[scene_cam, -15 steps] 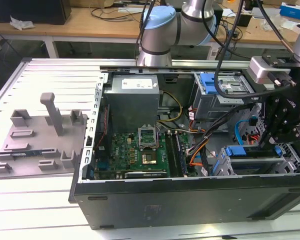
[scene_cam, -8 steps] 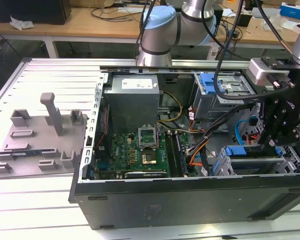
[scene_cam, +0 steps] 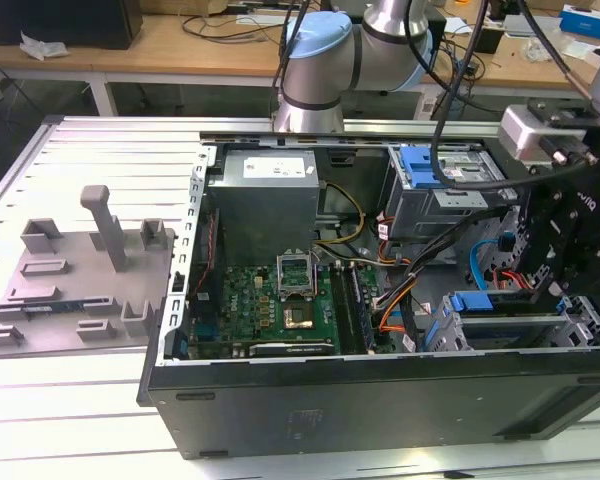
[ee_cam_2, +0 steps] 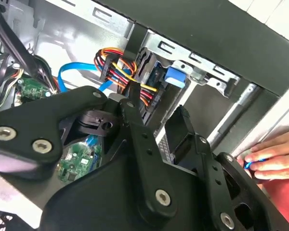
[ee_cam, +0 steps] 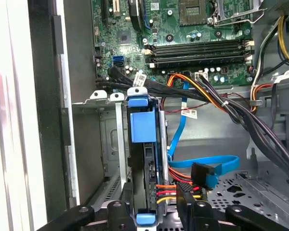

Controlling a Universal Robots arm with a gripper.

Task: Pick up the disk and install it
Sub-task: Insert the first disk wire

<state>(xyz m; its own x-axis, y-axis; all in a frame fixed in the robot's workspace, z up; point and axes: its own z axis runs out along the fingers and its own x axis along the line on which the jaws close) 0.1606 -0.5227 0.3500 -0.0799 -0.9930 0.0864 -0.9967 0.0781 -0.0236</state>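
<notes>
The disk (ee_cam: 145,168), edged in smooth blue plastic with a dark metal body, stands on edge in the grey sheet-metal drive cage (ee_cam: 103,144) of the open computer case (scene_cam: 380,400). In the first wrist view the black fingers (ee_cam: 183,197) sit just beside it; whether they grip it I cannot tell. The second wrist view adds a person's hand (ee_cam_2: 272,156) outside the case. The exterior view shows a grey plastic fixture plate (scene_cam: 70,280) on the ribbed tabletop (scene_cam: 40,420).

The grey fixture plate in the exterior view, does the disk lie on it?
No. The plate carries its upright posts and no disk; a blue-framed disk stands in the case's bay in the first wrist view.
</notes>
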